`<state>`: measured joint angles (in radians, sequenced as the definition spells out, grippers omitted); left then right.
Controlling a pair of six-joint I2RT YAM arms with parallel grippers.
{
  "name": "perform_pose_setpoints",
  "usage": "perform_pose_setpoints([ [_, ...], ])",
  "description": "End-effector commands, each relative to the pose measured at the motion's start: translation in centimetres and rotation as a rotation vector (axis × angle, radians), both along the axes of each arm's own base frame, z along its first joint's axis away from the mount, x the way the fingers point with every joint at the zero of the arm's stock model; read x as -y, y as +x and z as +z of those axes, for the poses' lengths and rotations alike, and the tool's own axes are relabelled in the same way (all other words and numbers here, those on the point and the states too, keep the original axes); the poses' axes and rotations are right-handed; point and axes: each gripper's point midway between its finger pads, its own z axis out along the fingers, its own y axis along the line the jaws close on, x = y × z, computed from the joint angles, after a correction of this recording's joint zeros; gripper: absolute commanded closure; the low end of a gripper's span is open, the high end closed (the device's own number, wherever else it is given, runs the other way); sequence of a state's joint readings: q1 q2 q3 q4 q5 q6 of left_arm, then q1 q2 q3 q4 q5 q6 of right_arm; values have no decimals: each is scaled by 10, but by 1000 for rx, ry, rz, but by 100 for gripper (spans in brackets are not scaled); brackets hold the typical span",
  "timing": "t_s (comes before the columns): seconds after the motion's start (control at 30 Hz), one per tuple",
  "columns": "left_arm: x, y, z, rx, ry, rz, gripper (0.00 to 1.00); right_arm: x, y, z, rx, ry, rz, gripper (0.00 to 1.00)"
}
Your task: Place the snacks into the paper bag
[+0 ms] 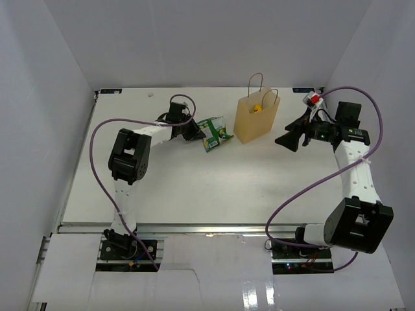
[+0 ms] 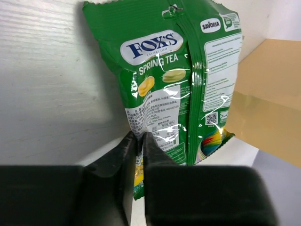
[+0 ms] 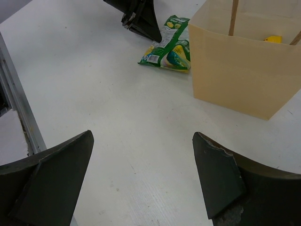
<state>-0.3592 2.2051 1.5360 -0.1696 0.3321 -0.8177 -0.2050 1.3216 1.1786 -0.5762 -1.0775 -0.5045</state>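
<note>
Clenching the green FOX'S SPRING TEA pouch (image 2: 174,80) is the left hand (image 2: 139,141); right hand (image 3: 142,136) released.

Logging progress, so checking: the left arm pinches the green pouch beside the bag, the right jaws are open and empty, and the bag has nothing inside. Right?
No: the paper bag is not empty; a yellow packet shows inside in the top view. The left gripper does pinch the green pouch, and the right gripper has its jaws open, empty.
</note>
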Motion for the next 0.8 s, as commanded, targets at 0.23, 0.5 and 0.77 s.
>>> perform_pose_setpoints([
  [0.23, 16, -17, 39, 201, -152, -124, 100, -50, -52, 38, 144, 41, 282, 8],
  [0.5, 9, -53, 100, 427, -161, -268, 100, -117, -83, 9, 61, -48, 468, 9],
  [0.77, -15, -88, 149, 614, -84, -282, 100, -175, -59, 20, 2, -46, 346, 17],
])
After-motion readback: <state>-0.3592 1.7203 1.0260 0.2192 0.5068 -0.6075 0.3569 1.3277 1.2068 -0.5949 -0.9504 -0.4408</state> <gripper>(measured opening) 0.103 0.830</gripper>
